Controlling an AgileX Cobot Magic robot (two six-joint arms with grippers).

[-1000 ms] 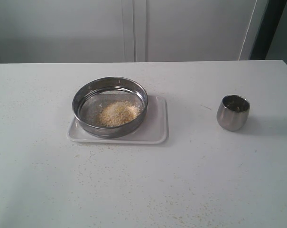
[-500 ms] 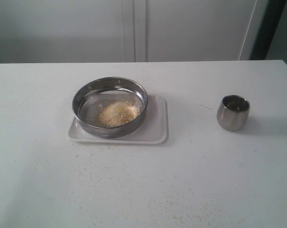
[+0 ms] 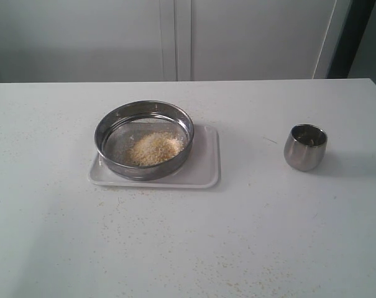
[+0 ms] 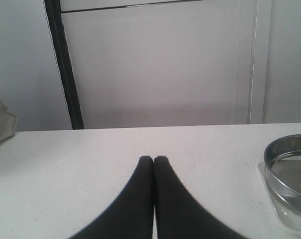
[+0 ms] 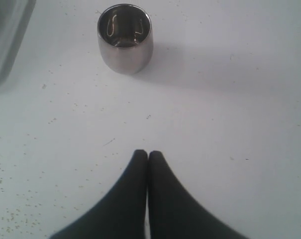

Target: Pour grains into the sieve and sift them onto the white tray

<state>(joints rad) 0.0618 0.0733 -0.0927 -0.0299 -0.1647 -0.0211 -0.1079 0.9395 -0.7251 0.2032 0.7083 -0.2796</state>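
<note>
The round steel sieve (image 3: 144,139) rests on the white tray (image 3: 206,166), left of the table's middle. A pile of golden-yellow grains (image 3: 155,148) lies on its mesh. In the left wrist view the sieve's rim (image 4: 288,169) shows at the frame's edge. My left gripper (image 4: 153,158) is shut and holds nothing, above bare table. My right gripper (image 5: 148,153) is also shut and holds nothing, a short way from the small steel cup (image 5: 125,37). Neither gripper appears in the exterior view.
The steel cup (image 3: 305,147) stands upright on the table's right side, well apart from the tray. Loose grains (image 5: 21,209) are scattered over the white tabletop (image 3: 250,236). Grey cabinet doors (image 3: 175,37) stand behind the table.
</note>
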